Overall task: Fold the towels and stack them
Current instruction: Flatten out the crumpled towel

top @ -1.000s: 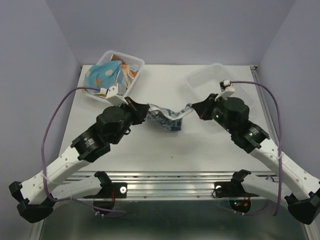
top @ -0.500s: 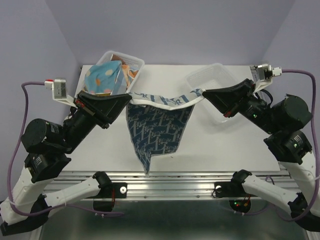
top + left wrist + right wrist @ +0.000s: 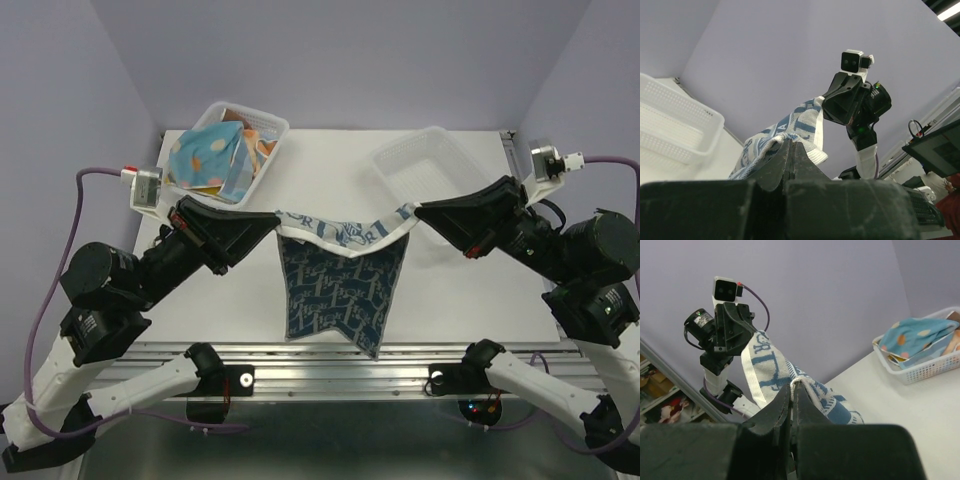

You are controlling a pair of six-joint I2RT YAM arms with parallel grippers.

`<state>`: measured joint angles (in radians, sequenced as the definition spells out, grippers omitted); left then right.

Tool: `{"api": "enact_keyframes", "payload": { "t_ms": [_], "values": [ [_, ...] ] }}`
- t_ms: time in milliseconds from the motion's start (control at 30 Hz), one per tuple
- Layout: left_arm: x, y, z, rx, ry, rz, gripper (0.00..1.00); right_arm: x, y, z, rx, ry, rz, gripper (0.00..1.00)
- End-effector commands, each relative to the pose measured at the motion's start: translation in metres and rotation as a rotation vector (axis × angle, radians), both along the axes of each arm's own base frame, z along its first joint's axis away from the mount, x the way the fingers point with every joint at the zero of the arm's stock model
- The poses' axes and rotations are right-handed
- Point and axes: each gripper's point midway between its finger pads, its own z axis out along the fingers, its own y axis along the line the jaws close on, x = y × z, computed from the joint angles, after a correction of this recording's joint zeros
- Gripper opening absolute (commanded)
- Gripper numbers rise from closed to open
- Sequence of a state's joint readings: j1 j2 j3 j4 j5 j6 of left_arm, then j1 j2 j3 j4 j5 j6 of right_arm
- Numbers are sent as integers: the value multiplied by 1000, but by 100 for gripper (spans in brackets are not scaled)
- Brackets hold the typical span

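Hanging in mid-air, the blue-print towel (image 3: 338,292) was pinched at opposite top corners by the left gripper (image 3: 274,219) and the right gripper (image 3: 417,211).

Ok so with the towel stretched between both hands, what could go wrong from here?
The left hand and right hand each pinch only a corner of the towel, so a tug could pull one free. Its top edge sags and the lower hem hangs crooked, so a fold may come out uneven. The low corner looks close to the near edge of the table and might drape off when laid down.
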<state>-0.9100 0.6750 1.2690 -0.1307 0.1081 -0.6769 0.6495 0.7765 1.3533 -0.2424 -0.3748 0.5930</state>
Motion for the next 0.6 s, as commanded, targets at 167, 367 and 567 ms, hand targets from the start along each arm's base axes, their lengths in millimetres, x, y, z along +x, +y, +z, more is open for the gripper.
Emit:
{"api": "enact_keyframes", "payload": {
  "t_ms": [167,367,567],
  "values": [
    [39,-1,-36,-14,85,161,0,43,2,-44,-18,75,-149,1],
    [97,-4,-85,85,185,408,0,117,4,-96,-104,175,-400,1],
    [146,3,-110,184,201,587,0,178,11,-136,-190,224,-577,1]
  ]
}}
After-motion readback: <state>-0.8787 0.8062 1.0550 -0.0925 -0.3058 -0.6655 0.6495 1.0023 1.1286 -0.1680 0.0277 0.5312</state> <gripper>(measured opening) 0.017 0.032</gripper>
